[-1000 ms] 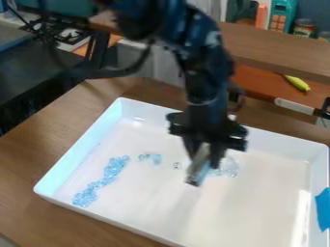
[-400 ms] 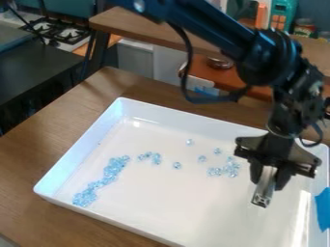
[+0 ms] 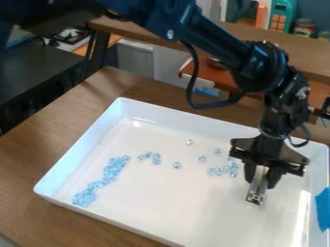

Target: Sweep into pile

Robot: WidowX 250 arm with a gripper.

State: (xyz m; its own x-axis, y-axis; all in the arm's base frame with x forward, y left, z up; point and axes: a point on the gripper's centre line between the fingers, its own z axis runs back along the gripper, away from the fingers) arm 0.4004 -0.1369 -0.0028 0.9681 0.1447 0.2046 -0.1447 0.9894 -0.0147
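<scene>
On the right side of the white tray [image 3: 161,230], the gripper [image 3: 259,179] hangs low, shut on a short metallic sweeping tool [image 3: 258,185] that points downward. Just left of the tool lies a loose cluster of clear bluish beads [image 3: 226,170]. Single beads are scattered up and left of it, one of them a stray bead [image 3: 176,165] near the middle. A small group of beads [image 3: 151,157] sits further left. The longest strip of beads [image 3: 103,181] runs down toward the tray's left front corner.
Raised walls surround the tray, which stands on a brown wooden table [image 3: 32,159]. Blue tape [image 3: 323,208] is stuck on its right wall. Behind are a wooden shelf [image 3: 296,53], a black counter [image 3: 38,72] and a stove [image 3: 67,34].
The gripper, with the tool in it, first went right across the tray from the middle, then came slightly back left. The beads look unmoved between the last two frames.
</scene>
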